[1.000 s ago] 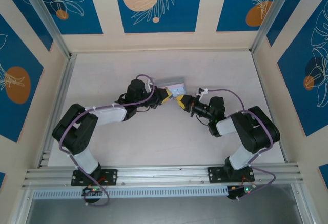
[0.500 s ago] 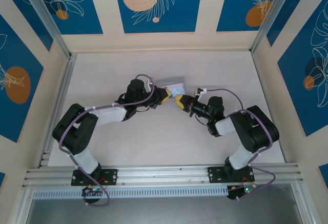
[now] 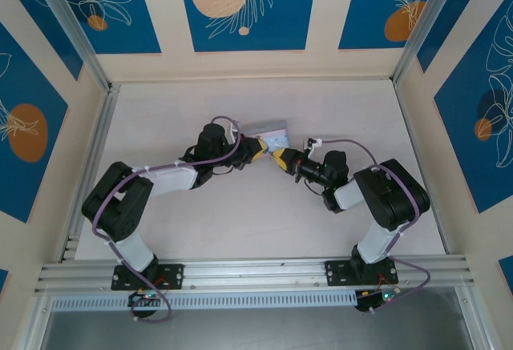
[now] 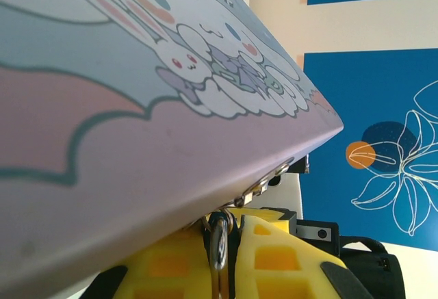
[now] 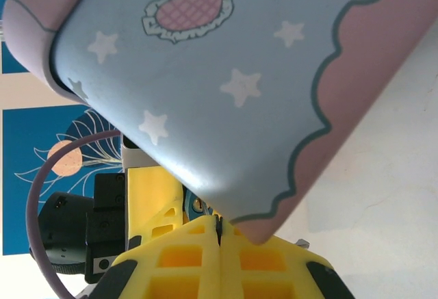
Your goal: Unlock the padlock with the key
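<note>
Under the near corner of the pale patterned tin box (image 3: 271, 134) my two grippers meet. The left gripper (image 3: 258, 150) (image 4: 226, 227) is shut on the padlock; its metal loop (image 4: 220, 244) shows between the yellow fingers, just below the box's hasp (image 4: 274, 176). In the right wrist view the padlock's bluish body with its brass keyhole (image 5: 197, 206) sits beside the left gripper's yellow finger (image 5: 147, 196). The right gripper (image 3: 280, 158) (image 5: 219, 227) is shut on the key (image 5: 219, 225), a thin dark sliver at its fingertips, right next to the padlock. The box hides whether they touch.
The tin box (image 4: 137, 107) (image 5: 226, 73) lies tilted at mid-table, close over both grippers. Pale tabletop (image 3: 240, 214) lies around it, bounded by cream and blue patterned walls (image 3: 248, 6) and metal rails (image 3: 256, 270) at the near edge.
The right arm has crept slightly left toward the box. The left arm and the box have stayed put, and both grippers have stayed shut.
</note>
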Tool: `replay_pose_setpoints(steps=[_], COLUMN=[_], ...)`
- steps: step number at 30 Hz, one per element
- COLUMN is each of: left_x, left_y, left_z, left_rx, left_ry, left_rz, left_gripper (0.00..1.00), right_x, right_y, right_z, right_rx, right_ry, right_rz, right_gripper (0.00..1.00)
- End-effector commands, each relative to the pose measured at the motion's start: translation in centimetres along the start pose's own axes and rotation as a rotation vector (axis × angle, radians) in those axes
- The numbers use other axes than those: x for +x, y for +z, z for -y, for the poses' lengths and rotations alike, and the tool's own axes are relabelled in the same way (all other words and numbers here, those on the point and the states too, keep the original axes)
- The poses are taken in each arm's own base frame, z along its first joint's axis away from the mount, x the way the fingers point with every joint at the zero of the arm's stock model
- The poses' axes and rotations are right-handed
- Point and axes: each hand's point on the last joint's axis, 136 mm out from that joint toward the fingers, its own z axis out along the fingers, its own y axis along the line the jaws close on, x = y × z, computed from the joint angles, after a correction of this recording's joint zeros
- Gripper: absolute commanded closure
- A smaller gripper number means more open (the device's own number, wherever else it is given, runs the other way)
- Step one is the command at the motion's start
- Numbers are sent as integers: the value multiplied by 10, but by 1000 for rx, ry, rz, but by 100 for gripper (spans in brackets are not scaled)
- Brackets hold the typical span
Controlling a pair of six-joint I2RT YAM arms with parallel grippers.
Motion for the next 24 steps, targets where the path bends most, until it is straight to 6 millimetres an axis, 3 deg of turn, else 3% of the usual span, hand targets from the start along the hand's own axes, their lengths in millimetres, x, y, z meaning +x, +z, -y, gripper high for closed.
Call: replay_pose_setpoints(steps=[1, 8, 24], left_x=[-1, 2, 4], left_y=[-9, -8, -6], left_z=[46, 44, 50], left_rx=[149, 148, 187], left_ry=[96, 95, 72], left_rz=[1, -13, -37], left_gripper=[100, 100, 100], right_x=[-8, -7, -10], right_y=[4, 10, 14], right_z=[-9, -18, 2], right_rx=[-33, -53, 7], right_ry=[-13, -29, -33], right_rz=[17, -5, 9], right_gripper=[100, 100, 100])
